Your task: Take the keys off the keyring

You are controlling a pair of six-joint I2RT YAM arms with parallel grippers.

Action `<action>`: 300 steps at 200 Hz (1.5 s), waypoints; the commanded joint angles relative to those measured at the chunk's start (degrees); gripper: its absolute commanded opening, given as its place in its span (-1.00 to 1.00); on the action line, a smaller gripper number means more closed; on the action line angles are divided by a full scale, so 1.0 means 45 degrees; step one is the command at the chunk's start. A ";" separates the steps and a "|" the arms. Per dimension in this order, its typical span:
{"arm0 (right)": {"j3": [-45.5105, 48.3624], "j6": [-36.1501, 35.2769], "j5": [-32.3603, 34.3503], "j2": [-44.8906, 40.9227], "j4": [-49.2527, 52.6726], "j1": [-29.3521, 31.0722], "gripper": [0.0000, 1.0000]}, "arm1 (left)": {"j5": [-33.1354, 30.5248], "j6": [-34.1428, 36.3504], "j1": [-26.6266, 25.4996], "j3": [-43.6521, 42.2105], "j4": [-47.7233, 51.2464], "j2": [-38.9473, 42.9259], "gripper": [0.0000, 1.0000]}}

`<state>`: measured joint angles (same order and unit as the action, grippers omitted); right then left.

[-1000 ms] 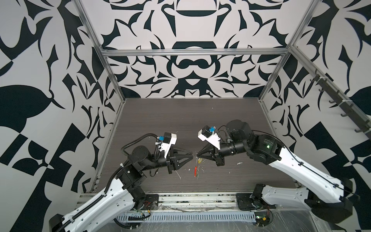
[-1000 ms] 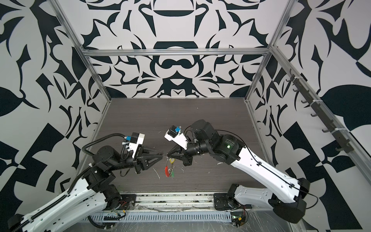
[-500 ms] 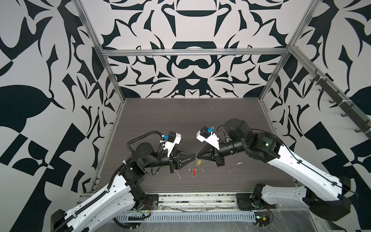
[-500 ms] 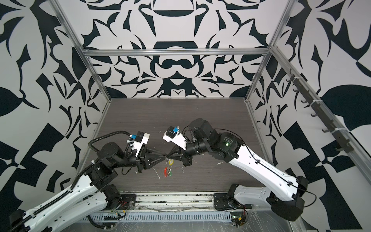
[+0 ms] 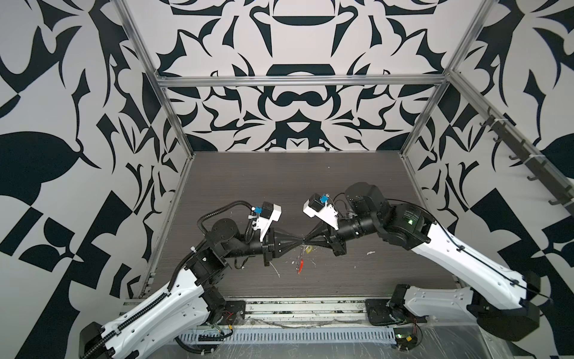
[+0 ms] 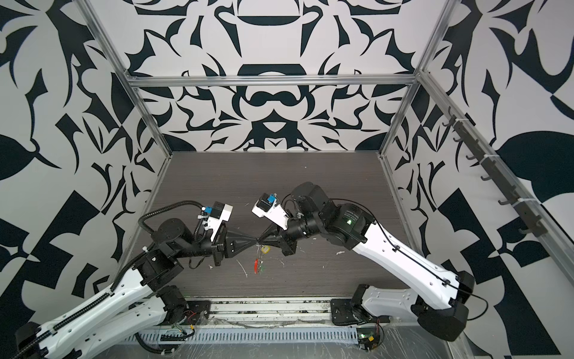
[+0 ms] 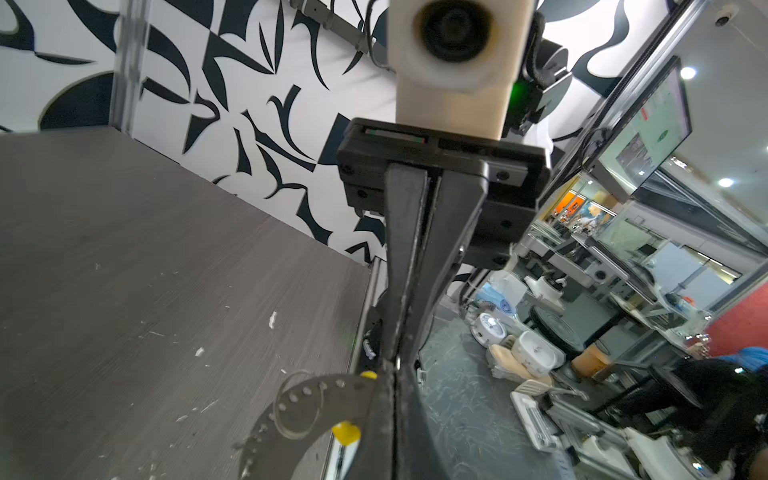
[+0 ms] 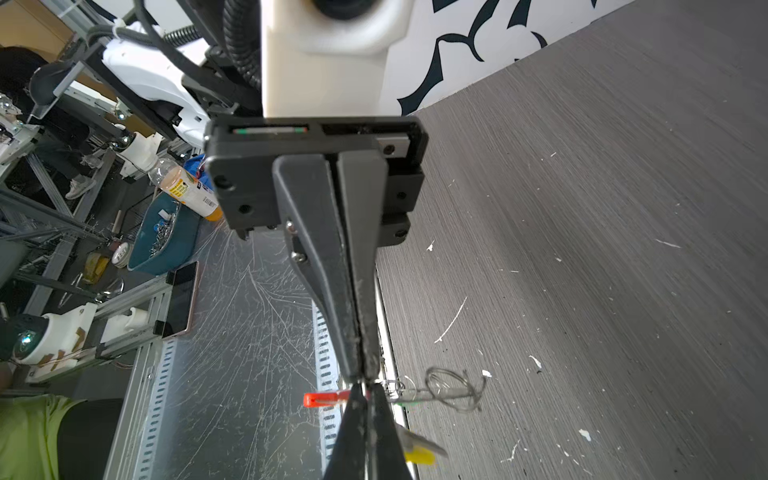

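In both top views the left gripper and the right gripper meet tip to tip above the front part of the tabletop. Each has its black fingers pressed together. The keyring hangs down from this meeting point. It is a flat metal ring with a red key hanging low on it. I cannot tell if its lower end touches the tabletop. The yellow key, a small oblong plastic tag, is just under the right gripper. In a top view a bit of the green key shows beside the red key.

In the left wrist view the keyring appears as a flat, dull metal arc with a row of small round holes. It runs into the tips of the left gripper, which pinch it. A thin wire loop crosses the arc. The tabletop is gray with fine wood grain and white flecks.

In the right wrist view the right gripper is closed on the keyring. The red key comes out on one side. The yellow key is blurred, partly behind a finger.
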<state>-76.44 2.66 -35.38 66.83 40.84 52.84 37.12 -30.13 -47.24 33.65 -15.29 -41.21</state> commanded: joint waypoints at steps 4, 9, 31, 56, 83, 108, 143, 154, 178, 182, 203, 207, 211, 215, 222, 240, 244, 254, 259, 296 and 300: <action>-0.0132 0.0400 -0.0088 -0.0133 -0.1686 0.0046 -1.00 | 0.0093 -0.0103 -0.0048 0.0225 -0.0506 0.0034 -1.00; -0.0086 0.0458 -0.0088 -0.0162 -0.1778 0.0045 -1.00 | 0.0057 -0.0101 -0.0049 0.0218 -0.0535 0.0039 -1.00; 0.0135 0.0717 0.0094 -0.0328 -0.2203 0.0043 -1.00 | -0.0418 -0.0102 -0.0058 0.0048 -0.0771 0.0182 -1.00; 0.0724 0.1100 0.0629 -0.0950 -0.3168 0.0051 -0.56 | -0.1418 -0.0101 -0.0051 -0.0272 -0.1058 0.0557 -1.00; 0.1727 0.1292 0.1572 -0.2056 -0.4183 0.0048 -0.19 | -0.2513 -0.0101 -0.0048 -0.0731 -0.1437 0.1387 -1.00; 0.2985 0.1712 0.1671 -0.2839 -0.5633 0.0046 -0.13 | -0.2970 -0.0178 -0.0048 -0.1101 -0.1949 0.2063 -1.00; 0.4184 0.2120 0.1484 -0.2908 -0.7200 0.0133 -0.14 | -0.2786 -0.0274 -0.0048 -0.1315 -0.2654 0.2289 -1.00; 0.4438 0.2178 0.1543 -0.2830 -0.7562 0.0209 -0.14 | -0.2670 -0.0316 -0.0048 -0.1351 -0.2878 0.2288 -1.00; 0.4755 0.2157 0.1552 -0.2792 -0.8193 0.0347 -0.12 | -0.2331 -0.0375 -0.0048 -0.1403 -0.3198 0.2234 -1.00; 0.4799 0.2135 0.1567 -0.2799 -0.8275 0.0376 -0.11 | -0.2246 -0.0392 -0.0048 -0.1403 -0.3249 0.2234 -1.00; 0.4886 0.2129 0.1651 -0.2797 -0.8448 0.0462 -0.09 | -0.2003 -0.0470 -0.0048 -0.1403 -0.3437 0.2160 -1.00; 0.4912 0.2142 0.1633 -0.2772 -0.8471 0.0484 -0.09 | -0.1979 -0.0472 -0.0048 -0.1403 -0.3470 0.2152 -1.00; 0.4899 0.2132 0.1616 -0.2735 -0.8477 0.0531 -0.08 | -0.1961 -0.0491 -0.0048 -0.1422 -0.3520 0.2133 -1.00; 0.4898 0.2121 0.1585 -0.2690 -0.8483 0.0551 -0.08 | -0.1933 -0.0509 -0.0048 -0.1423 -0.3562 0.2124 -1.00; 0.4878 0.2125 0.1521 -0.2611 -0.8494 0.0606 -0.07 | -0.1890 -0.0543 -0.0048 -0.1442 -0.3661 0.2106 -1.00; 0.4897 0.2119 0.1478 -0.2459 -0.8579 0.0791 -0.08 | -0.1880 -0.0607 -0.0048 -0.1441 -0.3811 0.2011 -1.00; 0.4916 0.2141 0.1456 -0.2439 -0.8644 0.0825 -0.08 | -0.1900 -0.0624 -0.0048 -0.1442 -0.3822 0.1994 -1.00; 0.4937 0.2154 0.1455 -0.2376 -0.8732 0.0888 -0.12 | -0.1944 -0.0629 -0.0048 -0.1456 -0.3863 0.1971 -1.00; 0.4937 0.2161 0.1455 -0.2337 -0.8762 0.0928 -0.16 | -0.2015 -0.0643 -0.0048 -0.1459 -0.3831 0.1979 -1.00; 0.4916 0.2143 0.1454 -0.2233 -0.8855 0.1182 -0.48 | -0.2542 -0.0668 -0.0048 -0.1501 -0.3738 0.2140 -1.00; 0.4917 0.2144 0.1445 -0.2215 -0.8870 0.1214 -0.53 | -0.2584 -0.0668 -0.0048 -0.1502 -0.3718 0.2175 -1.00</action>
<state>-54.33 12.21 -28.51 57.08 4.40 57.56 27.07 -32.58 -47.27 27.55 -29.39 -32.40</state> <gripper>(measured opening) 0.274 0.046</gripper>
